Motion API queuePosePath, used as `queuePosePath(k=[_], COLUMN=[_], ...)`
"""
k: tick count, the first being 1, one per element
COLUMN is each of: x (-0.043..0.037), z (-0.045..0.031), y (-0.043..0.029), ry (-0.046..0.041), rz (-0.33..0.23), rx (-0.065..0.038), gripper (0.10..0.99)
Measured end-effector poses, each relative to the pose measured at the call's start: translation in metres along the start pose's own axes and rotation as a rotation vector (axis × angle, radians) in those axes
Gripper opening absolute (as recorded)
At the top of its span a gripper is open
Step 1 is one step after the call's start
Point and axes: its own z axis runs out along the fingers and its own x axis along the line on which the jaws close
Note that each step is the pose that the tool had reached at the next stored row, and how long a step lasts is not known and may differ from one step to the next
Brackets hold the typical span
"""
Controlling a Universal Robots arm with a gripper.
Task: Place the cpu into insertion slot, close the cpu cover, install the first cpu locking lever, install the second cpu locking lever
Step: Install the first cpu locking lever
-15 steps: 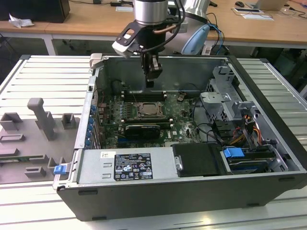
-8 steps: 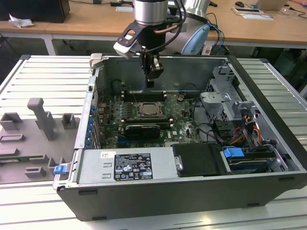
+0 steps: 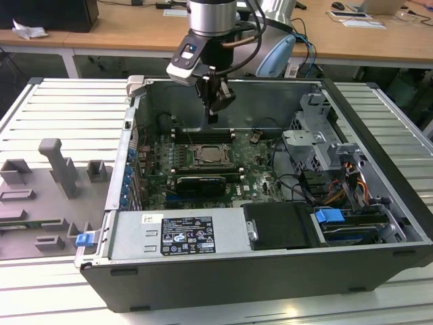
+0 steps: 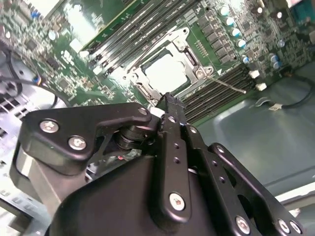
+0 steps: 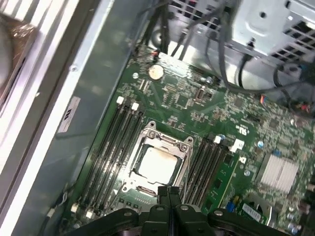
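There is one arm with one claw (image 3: 213,116), one cpu (image 5: 156,163), one insertion slot (image 3: 230,162) and one cpu cover (image 5: 165,140). The cpu, the slot and the cover are inside one open computer case (image 3: 270,284), which lies on the ribbed bench (image 3: 61,108). In the exterior view one grey power supply box (image 3: 179,233) is at the near wall of the case. In the first wrist view one round coin battery (image 5: 155,72) and one finned heat sink (image 5: 278,173) sit on the green board. Long black memory slots (image 5: 110,147) run along two opposite sides of the socket, one group on each side.

The cpu is a small flat square with a pale, shiny metal face. It lies flat in the insertion slot. The cpu cover is a thin silvery frame, and it lies down over the edges of the chip, so the pale face shows through its cut-out middle. In the second wrist view one thin metal lever (image 4: 226,83) sticks out at a slant from a corner of the socket, over the memory slots.

The two fingers of the claw are pressed together and carry nothing. In the exterior view the claw hangs above the board, over the far edge of the socket, apart from the cpu and not touching it. In both wrist views the black fingertips (image 4: 166,101) point toward the edge of the socket.
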Motion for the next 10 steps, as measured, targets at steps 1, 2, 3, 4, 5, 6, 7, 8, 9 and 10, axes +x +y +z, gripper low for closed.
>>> queuePosePath(k=[1, 2, 3, 4, 5, 6, 7, 8, 9, 10], x=[0.0, 0.0, 0.0, 0.0, 0.0, 0.0, 0.0001, 0.0001, 0.0001, 0.0001], z=[0.0001, 0.0001, 0.0002, 0.0002, 0.0003, 0.0003, 0.0004, 0.0005, 0.0005, 0.0006], y=[0.0, 0.0, 0.0, 0.0, 0.0, 0.0, 0.0, -0.0001, 0.0, 0.0], ry=[0.0008, 0.0013, 0.002, 0.0026, 0.0032, 0.0038, 0.0045, 0.005, 0.0056, 0.0061], rz=[-0.023, -0.04, -0.06, -0.078, -0.095, -0.115, -0.133, -0.151, -0.17, -0.185], rx=[-0.001, -0.002, -0.004, -0.005, -0.006, -0.007, -0.008, -0.009, -0.01, -0.011], gripper=[0.106, 0.106, 0.106, 0.106, 0.106, 0.106, 0.106, 0.106, 0.106, 0.106])
